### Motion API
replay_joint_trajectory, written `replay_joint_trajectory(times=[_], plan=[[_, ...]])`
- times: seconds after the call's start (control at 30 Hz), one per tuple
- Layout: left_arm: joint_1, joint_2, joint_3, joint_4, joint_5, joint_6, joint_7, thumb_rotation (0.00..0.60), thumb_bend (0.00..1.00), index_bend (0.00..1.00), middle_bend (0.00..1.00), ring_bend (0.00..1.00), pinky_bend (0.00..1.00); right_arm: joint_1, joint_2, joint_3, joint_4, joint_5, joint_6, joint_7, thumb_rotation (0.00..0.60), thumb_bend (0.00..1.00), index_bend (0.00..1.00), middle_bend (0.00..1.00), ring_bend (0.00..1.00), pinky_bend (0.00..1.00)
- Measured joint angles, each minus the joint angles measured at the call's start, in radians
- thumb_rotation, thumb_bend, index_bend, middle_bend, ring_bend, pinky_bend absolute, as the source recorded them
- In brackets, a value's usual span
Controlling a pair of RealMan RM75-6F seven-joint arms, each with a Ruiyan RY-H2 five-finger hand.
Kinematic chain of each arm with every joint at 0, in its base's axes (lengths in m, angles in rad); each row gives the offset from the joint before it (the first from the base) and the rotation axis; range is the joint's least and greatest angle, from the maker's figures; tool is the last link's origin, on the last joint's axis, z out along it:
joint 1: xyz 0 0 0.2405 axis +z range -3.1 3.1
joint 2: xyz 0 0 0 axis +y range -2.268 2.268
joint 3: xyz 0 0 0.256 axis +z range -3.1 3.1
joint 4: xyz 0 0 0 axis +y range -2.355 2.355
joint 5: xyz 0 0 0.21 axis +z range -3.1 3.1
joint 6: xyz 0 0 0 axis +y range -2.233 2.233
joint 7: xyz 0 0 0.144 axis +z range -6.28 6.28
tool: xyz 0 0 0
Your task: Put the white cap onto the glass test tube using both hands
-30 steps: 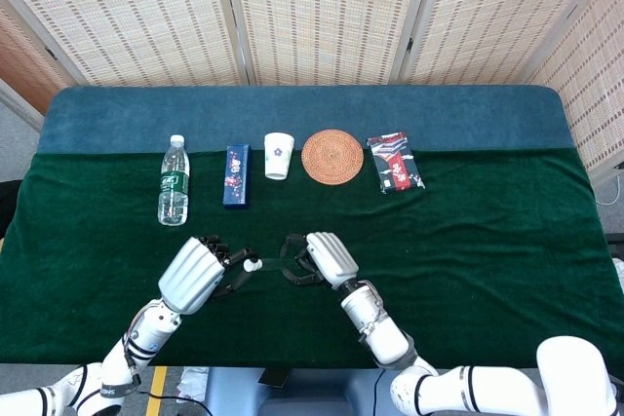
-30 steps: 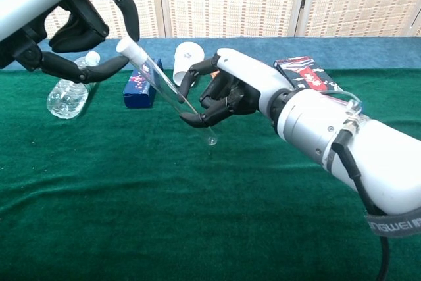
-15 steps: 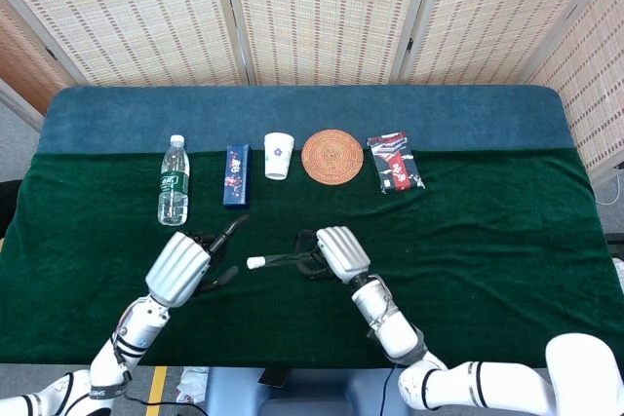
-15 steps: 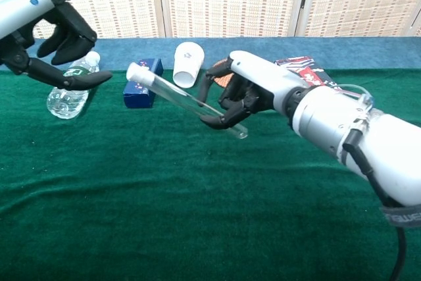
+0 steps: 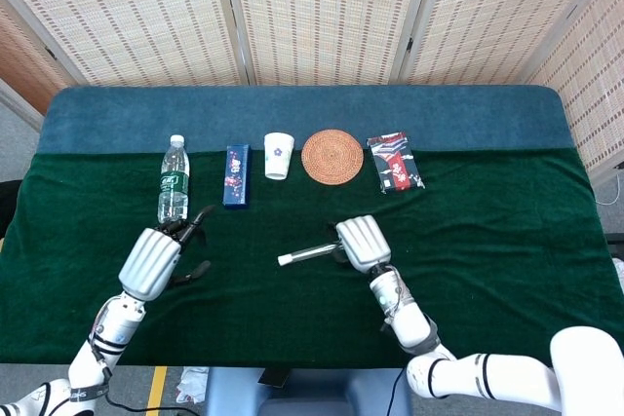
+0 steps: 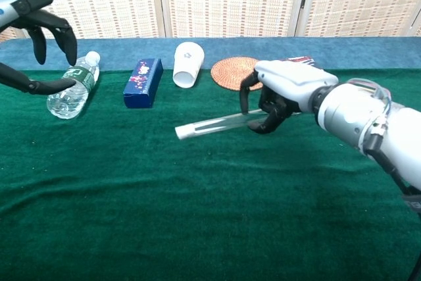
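The right hand [image 5: 363, 242] held the glass test tube [image 6: 217, 124] level above the table [image 5: 487, 231], its white cap [image 6: 181, 132] end pointing toward the left hand [image 5: 151, 262]. Behind the left hand lay a water bottle [image 5: 174, 182]; behind the right hand sat a woven coaster [image 5: 331, 156], with a paper cup [image 5: 278, 155] and a box [image 5: 235, 174] to its left and a packet [image 5: 394, 162] to its right.

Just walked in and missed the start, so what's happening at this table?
The robot's right hand holds a glass test tube nearly level over the green cloth, its white cap on the end pointing toward the left hand. That hand is open, holding nothing, near the water bottle. A blue box, paper cup and woven coaster sit behind.
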Motion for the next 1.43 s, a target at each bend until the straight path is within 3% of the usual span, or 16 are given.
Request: replay_joint_trajectory(times=[0.4,0.87,0.97,1.07,1.17,1.23,1.33,1.43], plan=[[0.028,0.001,0.009,0.033,-0.013,0.009,-0.026,0.600,0.30,0.00,0.51,0.38,0.48,0.003,-0.065,-0.028,0.138,0.026,-0.003,-0.015,0.600,0.66,0.53,0.99,1.00,1.00],[0.077,0.019,0.022,0.058,-0.068,0.009,-0.052,0.600,0.30,0.00,0.48,0.36,0.45,-0.034,-0.013,-0.029,0.094,0.002,-0.001,0.038,0.600,0.66,0.30,0.98,1.00,1.00],[0.104,0.037,0.024,0.067,-0.093,0.021,-0.065,0.600,0.30,0.01,0.48,0.36,0.43,-0.056,0.039,-0.031,0.045,-0.029,0.031,0.060,0.600,0.66,0.29,0.92,1.00,1.00],[0.136,0.058,0.026,0.083,-0.114,0.041,-0.074,0.600,0.30,0.06,0.48,0.35,0.40,-0.096,0.123,-0.042,-0.024,-0.070,0.075,0.090,0.600,0.66,0.29,0.76,0.95,1.00],[0.172,0.077,0.029,0.098,-0.138,0.068,-0.078,0.600,0.30,0.13,0.48,0.34,0.35,-0.156,0.229,-0.069,-0.089,-0.131,0.127,0.145,0.600,0.66,0.29,0.52,0.74,0.83],[0.195,0.091,0.032,0.104,-0.155,0.080,-0.078,0.600,0.30,0.15,0.47,0.32,0.31,-0.205,0.310,-0.096,-0.128,-0.175,0.162,0.204,0.600,0.66,0.24,0.32,0.50,0.52],[0.236,0.126,0.041,0.103,-0.185,0.090,-0.086,0.600,0.30,0.14,0.42,0.26,0.24,-0.273,0.429,-0.140,-0.183,-0.228,0.192,0.310,0.600,0.66,0.12,0.11,0.25,0.19],[0.262,0.155,0.056,0.087,-0.200,0.089,-0.088,0.600,0.29,0.11,0.35,0.19,0.16,-0.348,0.535,-0.184,-0.216,-0.299,0.239,0.413,0.600,0.66,0.06,0.04,0.14,0.10]])
